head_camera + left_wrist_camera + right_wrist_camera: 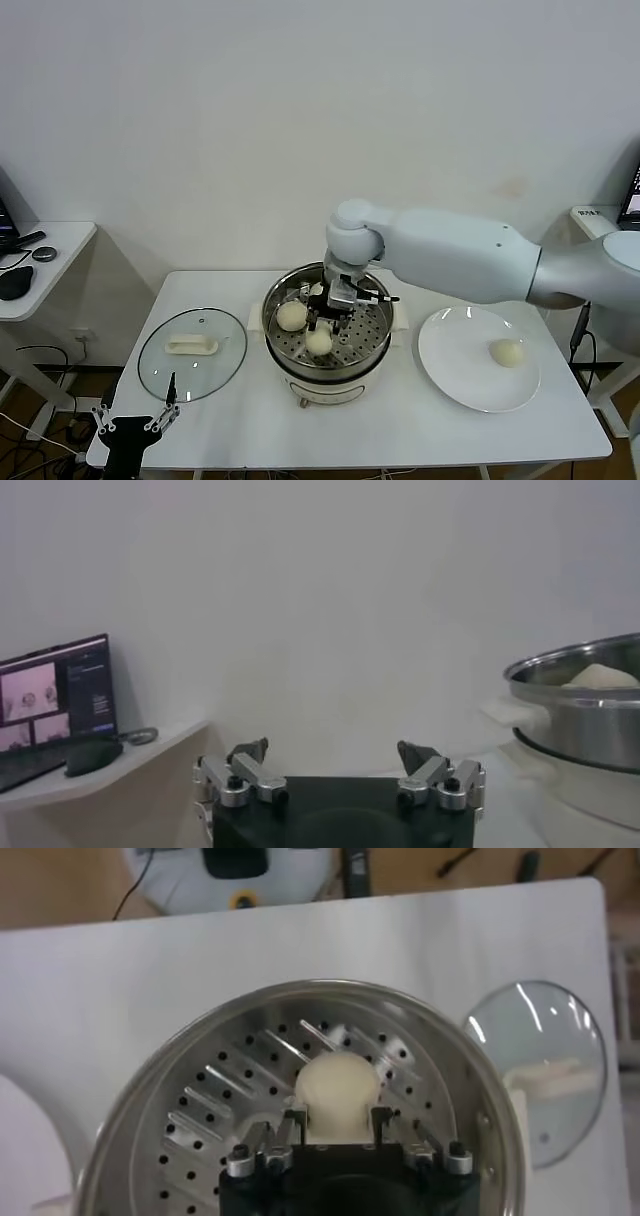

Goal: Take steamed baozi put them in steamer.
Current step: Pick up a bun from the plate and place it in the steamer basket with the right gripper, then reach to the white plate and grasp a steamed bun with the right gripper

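The right gripper (336, 1116) is down inside the steamer (372, 335), its two fingers (294, 1124) pinching a steamed baozi (337, 1092) from either side, with the bun sitting just beyond the fingertips and low over the perforated tray (215, 1108). Whether the bun already rests on the tray or hangs just clear of it cannot be told from the wrist view. In the head view two buns show in the pot: one (291, 316) toward the robot's left side of the tray and one (319, 342) nearer the front rim, the latter beside the fingertips. A last baozi (507, 352) lies on the white plate (455, 375) to the robot's right of the steamer, well apart from the pot and clearly on the right arm's side. The relation that matters next is straight up and down: the fingers bracket the bun, so once it is let go the arm would need to lift clear before swinging right toward the plate. The left gripper (340, 772) hangs parked low at the table's (400, 430) front left corner, spread wide and empty, near the glass lid (192, 352)
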Action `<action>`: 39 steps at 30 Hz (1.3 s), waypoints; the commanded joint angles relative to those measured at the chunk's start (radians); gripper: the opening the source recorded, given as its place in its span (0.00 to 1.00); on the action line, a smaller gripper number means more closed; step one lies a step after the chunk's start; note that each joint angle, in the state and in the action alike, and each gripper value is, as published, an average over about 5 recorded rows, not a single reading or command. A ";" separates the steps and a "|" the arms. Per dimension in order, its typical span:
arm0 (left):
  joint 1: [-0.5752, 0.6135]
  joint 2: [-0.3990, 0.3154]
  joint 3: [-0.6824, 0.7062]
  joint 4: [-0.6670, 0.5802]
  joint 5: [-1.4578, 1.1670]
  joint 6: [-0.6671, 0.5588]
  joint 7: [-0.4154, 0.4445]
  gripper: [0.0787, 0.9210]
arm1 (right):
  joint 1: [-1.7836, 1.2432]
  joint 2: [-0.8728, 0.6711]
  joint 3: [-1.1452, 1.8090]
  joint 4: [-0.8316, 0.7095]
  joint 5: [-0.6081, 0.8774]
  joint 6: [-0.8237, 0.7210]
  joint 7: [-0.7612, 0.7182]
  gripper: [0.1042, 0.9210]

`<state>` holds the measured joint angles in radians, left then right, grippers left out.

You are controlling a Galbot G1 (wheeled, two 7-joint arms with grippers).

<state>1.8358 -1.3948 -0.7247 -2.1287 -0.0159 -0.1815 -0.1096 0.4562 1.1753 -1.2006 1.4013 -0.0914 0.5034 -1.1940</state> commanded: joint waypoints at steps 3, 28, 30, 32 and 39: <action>0.001 0.000 -0.002 0.000 0.000 -0.002 0.000 0.88 | -0.027 0.034 -0.023 -0.016 -0.060 0.081 0.022 0.45; -0.017 0.016 0.022 0.004 -0.001 0.002 0.003 0.88 | 0.097 -0.516 0.111 0.074 0.080 -0.514 0.032 0.88; -0.018 0.019 0.026 0.005 0.001 0.002 0.004 0.88 | 0.072 -0.591 0.121 0.086 0.081 -0.610 0.033 0.88; -0.019 0.023 0.029 0.007 0.003 0.003 0.005 0.88 | 0.042 -0.651 0.135 0.097 0.060 -0.670 0.027 0.88; -0.017 0.032 0.029 0.014 0.002 0.002 0.004 0.88 | -0.155 -0.768 0.254 0.075 0.013 -0.724 -0.027 0.88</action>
<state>1.8190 -1.3639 -0.6974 -2.1153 -0.0136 -0.1791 -0.1055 0.4405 0.6151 -1.0362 1.4768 -0.0669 -0.0186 -1.1999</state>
